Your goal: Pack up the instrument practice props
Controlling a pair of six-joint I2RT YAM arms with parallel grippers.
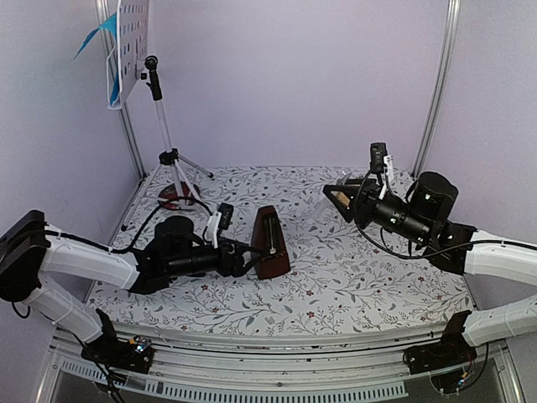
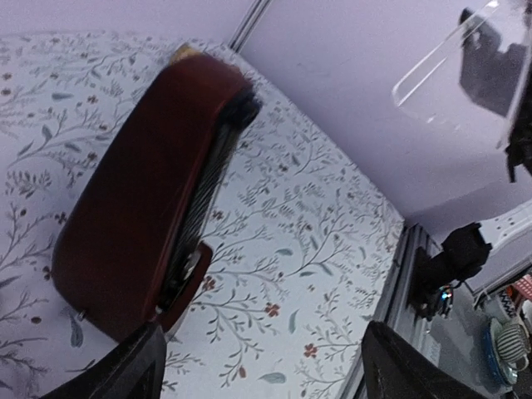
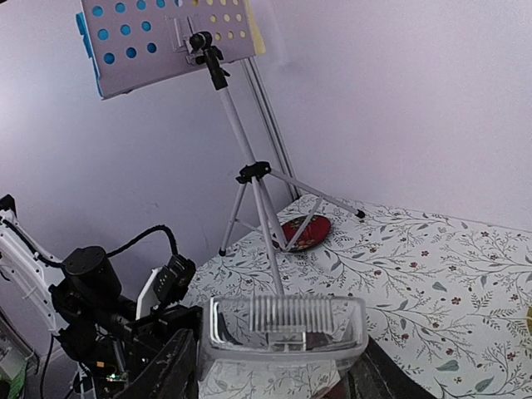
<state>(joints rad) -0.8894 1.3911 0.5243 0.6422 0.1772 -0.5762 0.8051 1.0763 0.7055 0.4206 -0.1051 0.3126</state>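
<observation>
the top external camera is sitting high behind the arm bases, looking down and forward over the whole table [image 1: 352, 281]. it is keeping the music stand [image 1: 134, 50] at 11 o'clock and the metronome [image 1: 270, 243] near centre. the left wrist camera is hovering very close over that metronome, facing toward the table's right edge, and is catching a clear cover [image 2: 453, 75] at 1 o'clock. the right wrist camera is looking leftward across the table. it is showing that same cover close at 6 o'clock, the stand at 11 and the left arm [image 3: 87, 287] at 8.
</observation>
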